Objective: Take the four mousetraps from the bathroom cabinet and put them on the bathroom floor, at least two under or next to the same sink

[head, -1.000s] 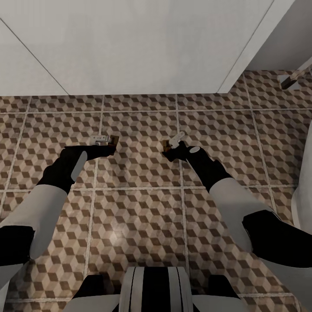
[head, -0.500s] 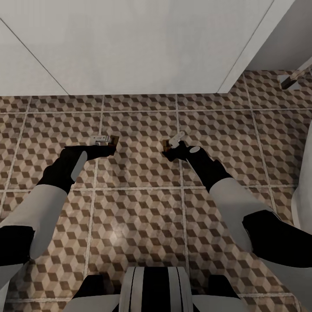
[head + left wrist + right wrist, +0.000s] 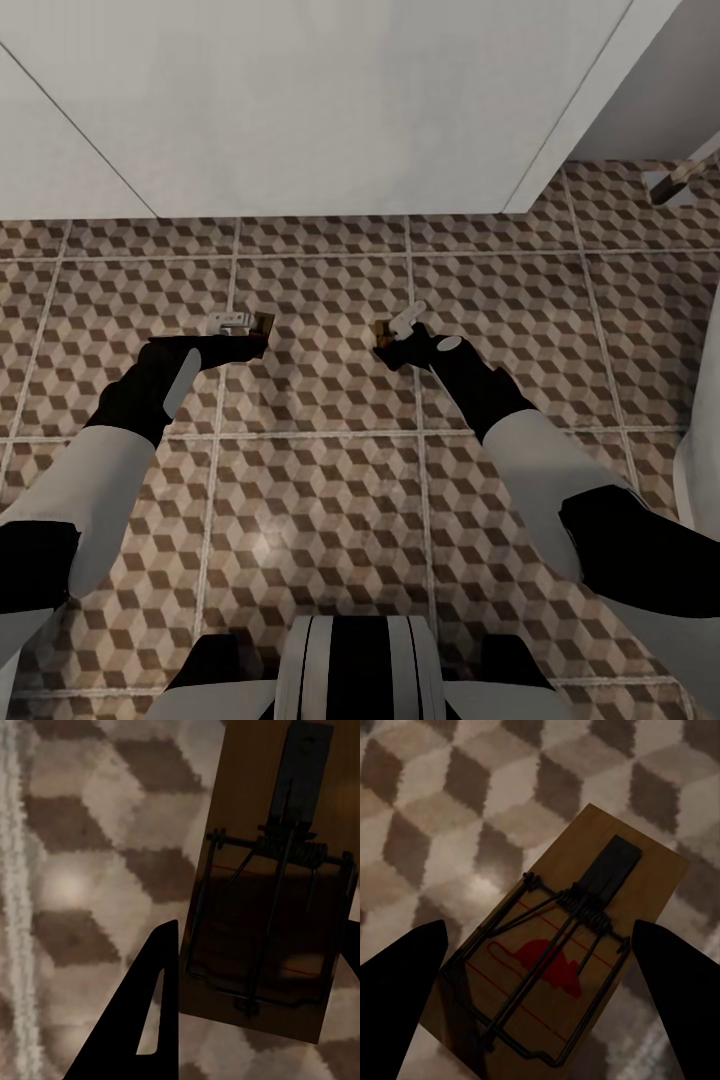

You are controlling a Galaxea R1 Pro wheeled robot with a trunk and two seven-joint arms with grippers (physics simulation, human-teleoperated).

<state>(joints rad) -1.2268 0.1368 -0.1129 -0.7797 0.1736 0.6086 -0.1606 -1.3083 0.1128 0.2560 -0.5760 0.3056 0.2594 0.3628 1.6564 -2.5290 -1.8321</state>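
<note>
Black fingers of the left gripper [image 3: 247,1005] stand apart either side of a mousetrap [image 3: 274,881], closed on the board's edges; it is still held. Right gripper [image 3: 540,997] likewise grips the second mousetrap [image 3: 559,971], wood held above the bathroom floor [image 3: 320,470]. Both traps are still between the fingers, not yet resting on the tiles. Beyond the hands, a white vanity front [image 3: 300,110], likely the sink's, so both traps sit near it.

mousetraps: two are seen, one [image 3: 262,324], one [image 3: 383,332] | grippers: two, left [image 3: 243,338], right [image 3: 396,345] | arms: two | vanity [image 3: 300,110]: one
</note>
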